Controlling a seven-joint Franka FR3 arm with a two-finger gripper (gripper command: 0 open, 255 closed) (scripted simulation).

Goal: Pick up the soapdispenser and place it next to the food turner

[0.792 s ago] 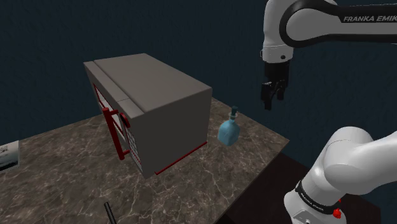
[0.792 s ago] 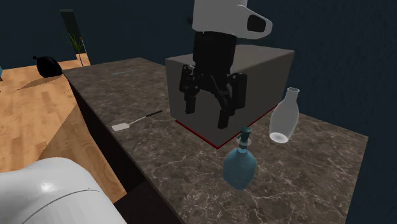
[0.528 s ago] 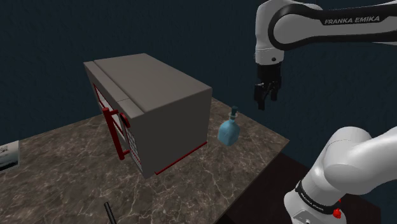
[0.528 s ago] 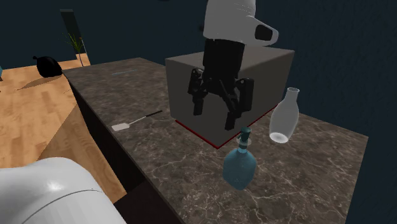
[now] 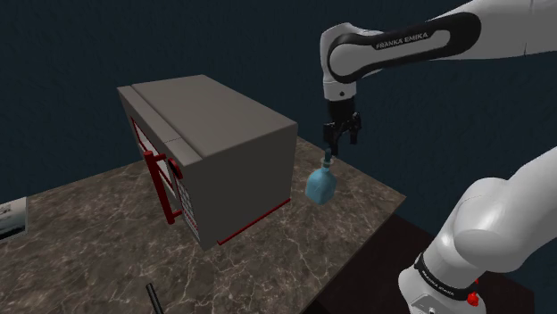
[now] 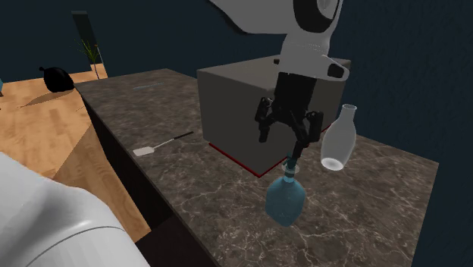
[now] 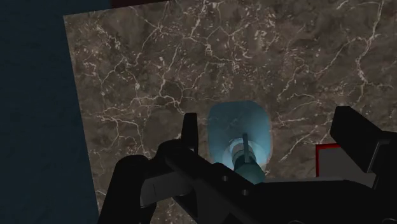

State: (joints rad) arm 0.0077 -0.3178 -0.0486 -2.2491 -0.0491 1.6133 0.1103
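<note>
**A:** Where is the soap dispenser relative to the gripper?

**B:** Straight under it. In the shoulder view the blue soap dispenser (image 5: 321,183) stands on the marble counter (image 5: 89,232) just right of the frame's middle, close to the end wall of the grey microwave (image 5: 214,152). The gripper (image 5: 340,134) hangs directly above its pump top.

**A:** And how does its long axis run?

**B:** Upright, with a round body below and a thin neck and pump above. The wrist view looks almost straight down that axis. There the soap dispenser (image 7: 238,133) lies between the two fingers, nearer one of them than the other.

**A:** Is the gripper clasping it?

**B:** No. The fingers are spread apart and nothing is between the pads. In the second exterior view the gripper (image 6: 282,144) sits just over the pump, with the soap dispenser (image 6: 286,199) low and right of centre.

**A:** So the next move is a drop?

**B:** I'd judge so: a short descent along that axis with a small sideways correction to centre the neck, then a squeeze.

**A:** And the target?

**B:** The food turner (image 6: 161,144) lies flat at the left of that frame, well apart from the dispenser and past the microwave.
</note>
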